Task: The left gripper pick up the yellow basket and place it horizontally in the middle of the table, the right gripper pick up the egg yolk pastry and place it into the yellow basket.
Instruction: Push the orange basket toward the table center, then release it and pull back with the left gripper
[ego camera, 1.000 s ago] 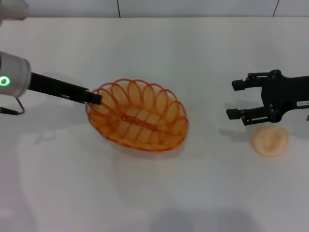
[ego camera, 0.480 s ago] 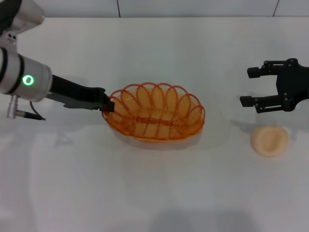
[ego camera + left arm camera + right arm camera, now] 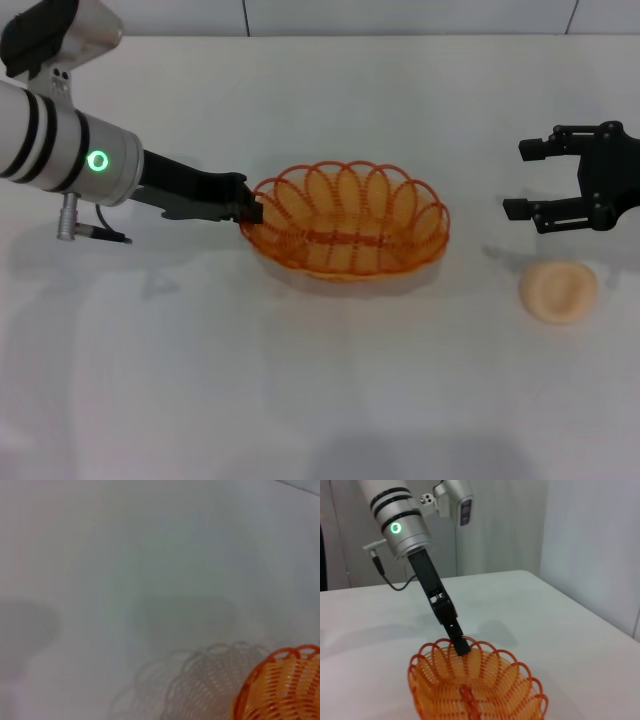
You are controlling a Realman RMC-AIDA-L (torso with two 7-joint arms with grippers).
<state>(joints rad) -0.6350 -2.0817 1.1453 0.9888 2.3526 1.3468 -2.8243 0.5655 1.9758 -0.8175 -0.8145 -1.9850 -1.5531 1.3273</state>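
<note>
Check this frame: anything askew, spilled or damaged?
Nothing stands out. The yellow basket sits level mid-table, gripped at its rim by the left gripper. The egg yolk pastry lies intact below the open right gripper.

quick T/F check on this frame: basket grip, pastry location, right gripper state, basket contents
1. The left gripper grips the rim of the yellow basket at its end nearest the robot's left. True.
2. The egg yolk pastry lies inside the basket. False: it lies on the table, apart from the basket, toward the robot's right.
3. The right gripper is shut on the pastry. False: its fingers are open and the pastry lies apart from them, nearer the robot.
4. The basket holds nothing. True.
5. The basket is upside down. False: its opening faces up.
</note>
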